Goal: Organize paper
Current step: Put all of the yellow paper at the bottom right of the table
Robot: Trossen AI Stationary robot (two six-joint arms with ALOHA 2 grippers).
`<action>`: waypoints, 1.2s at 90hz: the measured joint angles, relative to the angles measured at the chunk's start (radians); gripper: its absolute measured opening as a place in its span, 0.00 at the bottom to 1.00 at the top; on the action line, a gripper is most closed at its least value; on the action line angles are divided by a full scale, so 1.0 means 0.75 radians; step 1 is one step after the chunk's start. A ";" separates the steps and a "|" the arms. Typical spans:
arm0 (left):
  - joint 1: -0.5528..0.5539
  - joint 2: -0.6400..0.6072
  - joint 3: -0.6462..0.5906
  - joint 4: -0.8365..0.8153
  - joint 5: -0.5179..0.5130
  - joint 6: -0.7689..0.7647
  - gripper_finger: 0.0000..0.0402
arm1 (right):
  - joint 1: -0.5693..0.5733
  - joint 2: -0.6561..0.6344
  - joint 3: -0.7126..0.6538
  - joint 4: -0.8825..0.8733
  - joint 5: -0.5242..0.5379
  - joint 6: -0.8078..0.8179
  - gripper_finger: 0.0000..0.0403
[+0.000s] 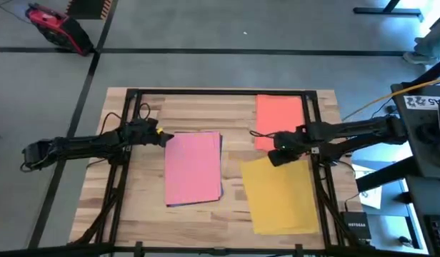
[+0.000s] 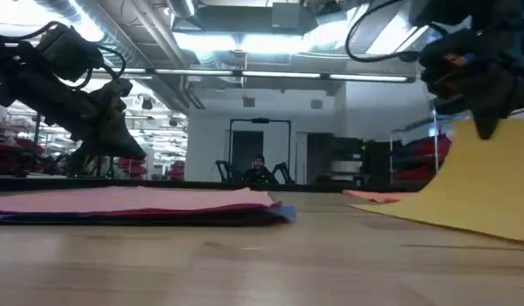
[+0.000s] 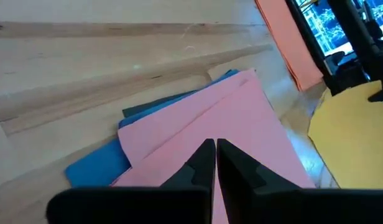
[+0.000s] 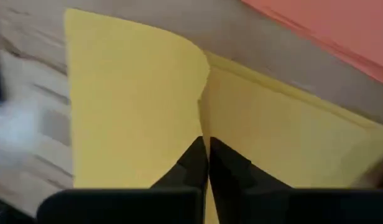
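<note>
The right end effector [image 1: 278, 153] sits right of centre in the high view, its fingers pinched together on the far edge of the top yellow sheet [image 1: 283, 196]; the right wrist view shows that sheet [image 4: 132, 99] curled up off another yellow sheet beneath, probably so that it can be peeled free and carried. In the low view the raised yellow paper [image 2: 487, 183] slopes up at the far right under the end effector. Just beyond it, toward the upper right of the bench [image 1: 145, 214], lies the orange-red sheet [image 1: 278, 118], flat and untouched. The left end effector [image 1: 165, 137] hovers at the upper left corner of the pink sheet [image 1: 193, 168], fingers closed with nothing between them, seemingly waiting above the central stack. That stack, in the middle of the frame, has pink on top with blue [image 3: 95, 168] and a darker sheet fanning out below, so it likely serves as the gathering pile.
</note>
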State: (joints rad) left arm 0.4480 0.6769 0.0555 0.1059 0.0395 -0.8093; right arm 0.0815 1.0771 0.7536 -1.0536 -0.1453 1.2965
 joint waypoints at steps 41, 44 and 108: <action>0.000 0.000 0.000 0.001 -0.003 0.001 0.00 | 0.239 -0.001 0.000 -0.226 0.069 0.318 0.00; 0.000 0.000 0.000 0.000 -0.003 0.002 0.00 | 0.251 -0.001 0.000 -0.247 0.068 0.327 0.00; 0.000 0.000 0.000 0.000 -0.004 0.017 0.00 | 0.284 0.007 0.001 -0.353 0.065 0.324 0.08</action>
State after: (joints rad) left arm 0.4478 0.6769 0.0555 0.1059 0.0367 -0.7963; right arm 0.2947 1.0821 0.7544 -1.3181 -0.0962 1.5397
